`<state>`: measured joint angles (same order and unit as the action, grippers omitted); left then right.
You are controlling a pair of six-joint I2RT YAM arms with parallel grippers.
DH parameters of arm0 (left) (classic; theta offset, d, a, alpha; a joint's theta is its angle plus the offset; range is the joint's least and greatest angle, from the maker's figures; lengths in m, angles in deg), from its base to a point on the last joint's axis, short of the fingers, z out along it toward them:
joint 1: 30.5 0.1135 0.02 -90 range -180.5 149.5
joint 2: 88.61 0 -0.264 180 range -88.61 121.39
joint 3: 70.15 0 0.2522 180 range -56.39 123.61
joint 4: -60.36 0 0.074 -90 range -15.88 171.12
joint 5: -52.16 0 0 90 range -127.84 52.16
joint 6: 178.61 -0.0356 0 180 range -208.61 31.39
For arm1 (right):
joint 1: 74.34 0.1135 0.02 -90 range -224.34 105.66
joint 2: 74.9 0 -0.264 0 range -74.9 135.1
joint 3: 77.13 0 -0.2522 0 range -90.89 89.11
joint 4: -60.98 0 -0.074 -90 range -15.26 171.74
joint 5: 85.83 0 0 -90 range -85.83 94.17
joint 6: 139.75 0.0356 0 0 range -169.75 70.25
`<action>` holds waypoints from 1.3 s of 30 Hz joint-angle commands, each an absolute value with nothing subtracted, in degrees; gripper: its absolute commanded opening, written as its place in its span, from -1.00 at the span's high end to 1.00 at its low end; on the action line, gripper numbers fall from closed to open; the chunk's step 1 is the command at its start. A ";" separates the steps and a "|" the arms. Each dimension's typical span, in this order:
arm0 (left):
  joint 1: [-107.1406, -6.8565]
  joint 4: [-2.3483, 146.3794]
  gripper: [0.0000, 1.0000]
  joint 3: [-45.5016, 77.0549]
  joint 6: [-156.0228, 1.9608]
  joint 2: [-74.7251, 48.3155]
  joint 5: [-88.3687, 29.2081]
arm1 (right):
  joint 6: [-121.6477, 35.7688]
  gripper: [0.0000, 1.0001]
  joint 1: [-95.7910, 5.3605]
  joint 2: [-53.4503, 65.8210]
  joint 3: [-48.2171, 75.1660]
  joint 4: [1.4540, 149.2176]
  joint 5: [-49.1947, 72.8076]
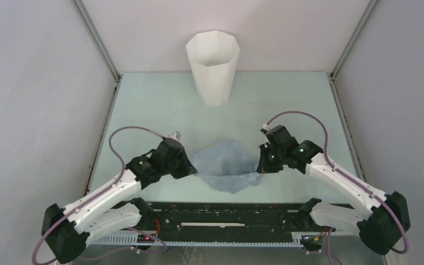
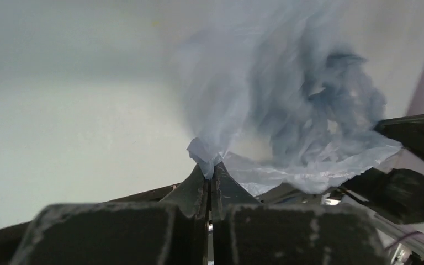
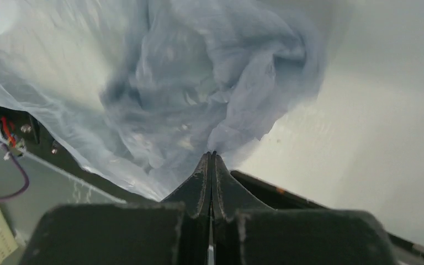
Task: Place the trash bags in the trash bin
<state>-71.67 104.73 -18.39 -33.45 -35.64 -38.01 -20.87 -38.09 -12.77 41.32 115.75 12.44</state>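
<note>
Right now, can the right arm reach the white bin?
Probably yes: only bare table lies between the right claw and the trash bin. But it pinches the blue trash bag, whose other edge the left claw holds, so both must move together.

The trash bag (image 1: 224, 163) is spread between the two arms over the near half of the tabletop (image 1: 160, 105). The left pincer (image 1: 192, 172) is clamped on its left edge and the right pincer (image 1: 260, 168) on its right edge. The trash bin (image 1: 212, 66) stands upright at the far edge of the tabletop, centred behind the bag and well apart from it. A mounting rail (image 1: 226, 218) runs along the near edge, in front of the bag, with an arm base at each end.
</note>
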 commanded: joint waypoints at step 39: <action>-71.92 89.01 1.00 -31.40 -29.33 -46.01 -29.84 | -27.67 -0.60 -39.66 6.04 29.16 104.65 6.46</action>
